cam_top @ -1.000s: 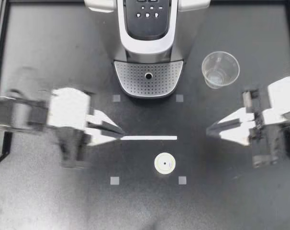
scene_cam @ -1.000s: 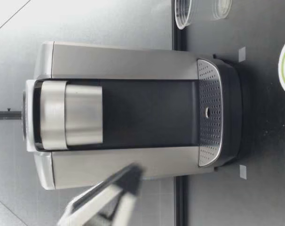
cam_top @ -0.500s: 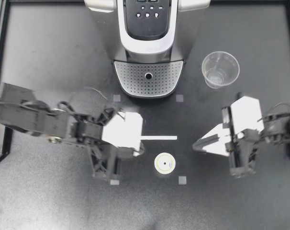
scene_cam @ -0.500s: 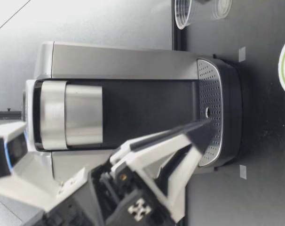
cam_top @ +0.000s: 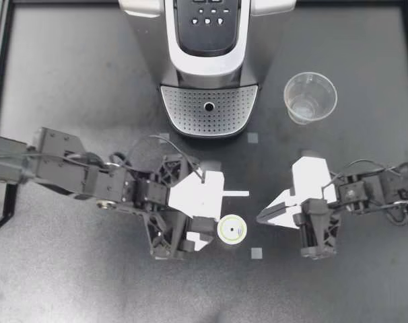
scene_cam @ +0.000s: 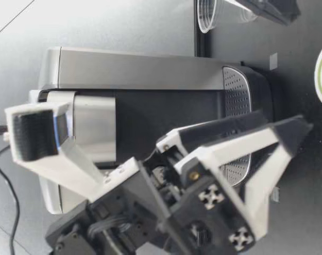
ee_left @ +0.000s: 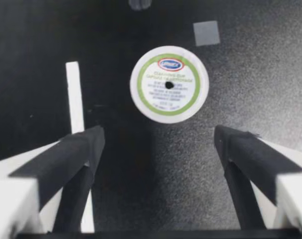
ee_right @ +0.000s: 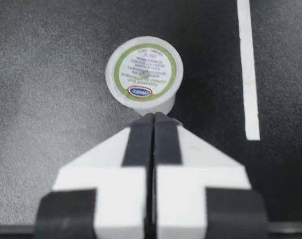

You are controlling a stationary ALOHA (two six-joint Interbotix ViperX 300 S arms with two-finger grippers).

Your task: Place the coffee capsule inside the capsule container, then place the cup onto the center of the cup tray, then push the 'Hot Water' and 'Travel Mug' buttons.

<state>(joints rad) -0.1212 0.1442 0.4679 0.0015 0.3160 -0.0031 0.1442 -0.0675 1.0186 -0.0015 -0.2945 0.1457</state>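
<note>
Jaws spread on left gripper (cam_top: pixel 214 212), pressed together on right gripper (cam_top: pixel 260 218); centre left fingers (ee_left: pixel 76 159) around the round white foil-lidded capsule (cam_top: pixel 231 229) before closing.

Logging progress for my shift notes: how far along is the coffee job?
Nothing finished yet. The coffee capsule sits on the table; my left gripper, open, is just short of it, my right gripper shut nearby. Left: load the capsule, move the cup from beside the machine onto the cup tray, press both buttons.
</note>
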